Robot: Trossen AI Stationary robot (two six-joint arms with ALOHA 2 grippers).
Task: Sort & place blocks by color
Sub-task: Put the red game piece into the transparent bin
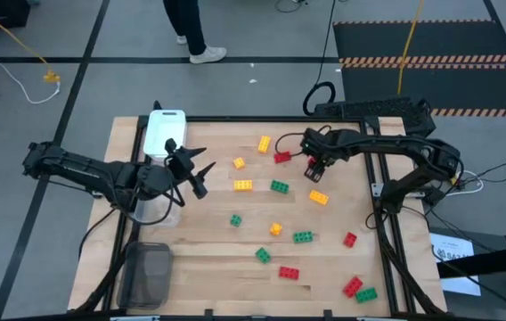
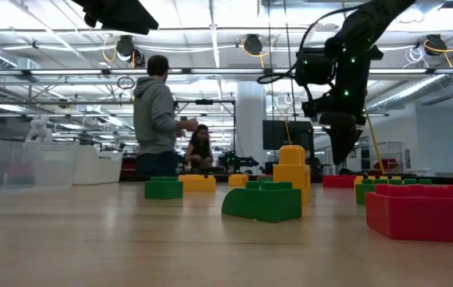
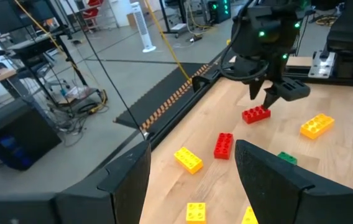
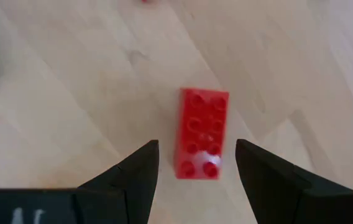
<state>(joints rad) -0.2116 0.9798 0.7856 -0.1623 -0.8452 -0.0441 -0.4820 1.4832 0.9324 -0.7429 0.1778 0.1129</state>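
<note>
Red, green and yellow blocks lie scattered on the wooden table (image 1: 208,241). My right gripper (image 4: 196,148) points down, open, over a red block (image 4: 201,132) near the table's far right. Its two fingers stand on either side of the block's near end without touching it. The left wrist view shows this gripper (image 3: 270,93) just above that red block (image 3: 255,114). My left gripper (image 1: 203,171) hovers open and holds nothing at the table's left, pointing toward the right.
A white tray (image 1: 166,132) sits at the far left, a clear tray (image 1: 159,212) under the left arm and a dark tray (image 1: 146,272) at the near left. Beside the red block lie another red block (image 1: 281,157), an orange one (image 1: 319,197) and a green one (image 1: 279,186). A person (image 2: 156,119) stands beyond the table.
</note>
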